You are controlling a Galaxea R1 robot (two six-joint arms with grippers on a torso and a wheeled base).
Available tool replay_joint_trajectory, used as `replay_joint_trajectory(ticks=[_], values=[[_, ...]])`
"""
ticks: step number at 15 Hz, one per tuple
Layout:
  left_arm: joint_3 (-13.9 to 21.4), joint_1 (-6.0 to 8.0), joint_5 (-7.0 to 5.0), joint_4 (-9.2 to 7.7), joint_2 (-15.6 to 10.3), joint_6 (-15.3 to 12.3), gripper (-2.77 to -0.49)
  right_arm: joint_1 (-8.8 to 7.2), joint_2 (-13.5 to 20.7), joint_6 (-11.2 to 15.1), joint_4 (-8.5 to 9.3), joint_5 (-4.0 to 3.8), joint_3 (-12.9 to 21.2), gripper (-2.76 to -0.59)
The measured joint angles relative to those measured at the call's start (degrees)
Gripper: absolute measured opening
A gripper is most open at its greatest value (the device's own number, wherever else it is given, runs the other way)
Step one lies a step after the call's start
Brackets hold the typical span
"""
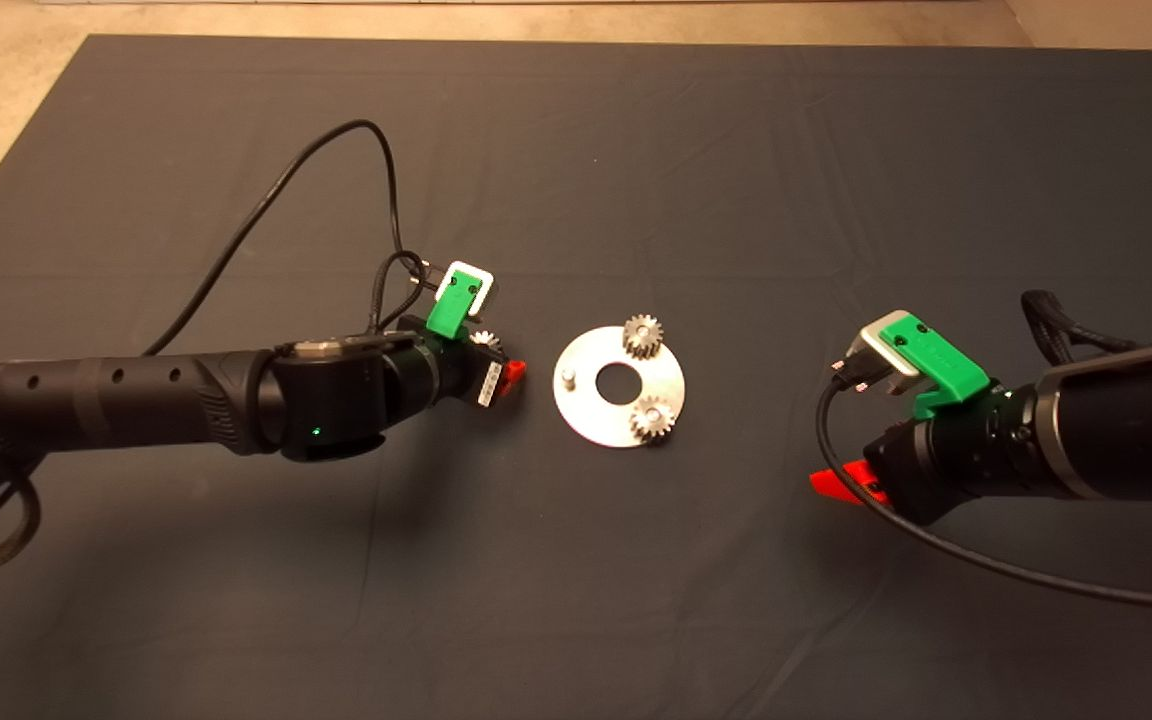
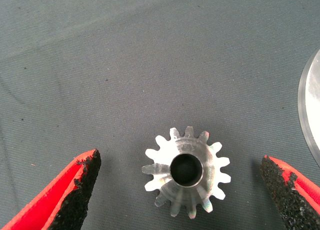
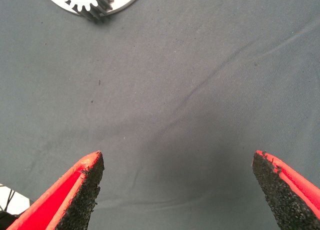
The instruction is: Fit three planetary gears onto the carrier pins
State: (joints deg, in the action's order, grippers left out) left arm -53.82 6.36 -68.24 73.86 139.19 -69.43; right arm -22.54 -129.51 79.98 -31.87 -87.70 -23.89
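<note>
The shiny carrier disc (image 1: 591,410) lies mid-mat. Two planetary gears (image 1: 642,336) (image 1: 653,418) sit on its far and near-right pins, and the third carrier pin (image 1: 568,377), on the disc's left, stands bare. A third gear (image 2: 187,171) lies flat on the mat just left of the disc, half hidden by the wrist in the head view (image 1: 485,340). My left gripper (image 2: 180,160) hovers over it, open, one finger (image 2: 75,190) on each side and neither touching. Right of the disc my right gripper (image 3: 177,157) is open and holds nothing.
The disc's rim (image 2: 311,115) shows close beside the loose gear. The disc's near edge with one mounted gear (image 3: 92,2) shows in the right wrist view. Black cables (image 1: 986,565) loop behind the left arm (image 1: 376,160) and under the right arm.
</note>
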Motion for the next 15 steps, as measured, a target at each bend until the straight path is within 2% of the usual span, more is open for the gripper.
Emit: replay_joint_trajectory(ticks=[3,4,7,11,15], values=[[0.0,-0.02,1.44,0.0,-0.3,0.0,-1.01,0.0,0.0,0.0,0.0,-0.01,0.0,-1.15],[0.0,-0.08,1.44,0.0,-0.4,0.0,-1.12,0.0,0.0,0.0,0.0,-0.01,0.0,-1.15],[-0.1,-0.74,1.54,-0.02,-0.3,0.0,-1.14,0.0,0.0,0.0,0.0,0.0,0.0,-1.15],[-0.2,-0.78,1.74,-0.02,-0.3,0.0,-1.37,-0.02,0.0,0.0,0.0,0.0,0.0,-1.15],[-0.2,-0.78,1.84,0.0,-0.3,0.0,-1.42,-0.01,0.0,0.0,0.0,0.0,0.0,-1.15]])
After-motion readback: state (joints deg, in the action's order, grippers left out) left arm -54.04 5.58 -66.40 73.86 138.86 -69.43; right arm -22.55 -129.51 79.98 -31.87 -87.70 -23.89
